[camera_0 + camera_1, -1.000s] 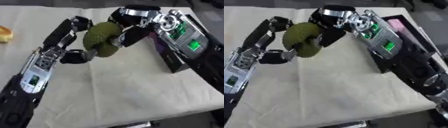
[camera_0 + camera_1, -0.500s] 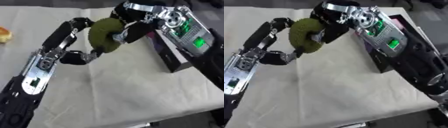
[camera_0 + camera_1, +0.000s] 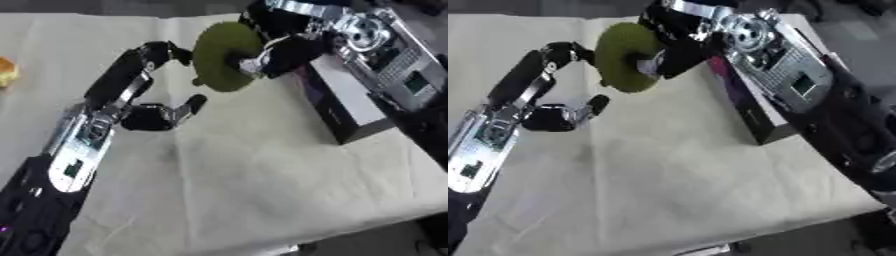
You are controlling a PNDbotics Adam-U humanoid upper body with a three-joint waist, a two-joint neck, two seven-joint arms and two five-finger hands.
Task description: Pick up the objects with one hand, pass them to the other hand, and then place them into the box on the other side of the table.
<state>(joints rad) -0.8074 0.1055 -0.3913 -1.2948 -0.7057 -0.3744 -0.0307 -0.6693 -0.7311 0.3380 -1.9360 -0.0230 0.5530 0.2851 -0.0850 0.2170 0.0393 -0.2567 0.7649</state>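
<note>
A round olive-green object (image 3: pixel 220 56) hangs above the table, and my right hand (image 3: pixel 282 49) is shut on its right side, reaching in from the upper right. My left hand (image 3: pixel 131 97) stands just left of it, open, with its fingers (image 3: pixel 162 51) arched up close to the object's left edge and its thumb (image 3: pixel 190 104) below it and apart from it. The dark box (image 3: pixel 337 107) with a purple side lies on the table at the right, under my right arm.
A small orange-yellow thing (image 3: pixel 6 72) lies at the far left edge of the table. The cream cloth (image 3: pixel 254 180) covers the table down to the front edge. My right forearm (image 3: pixel 798 85) crosses over the box.
My right hand has lifted the green object up and a little right, out of my left hand's hold. The left hand has stayed roughly in place and opened.
</note>
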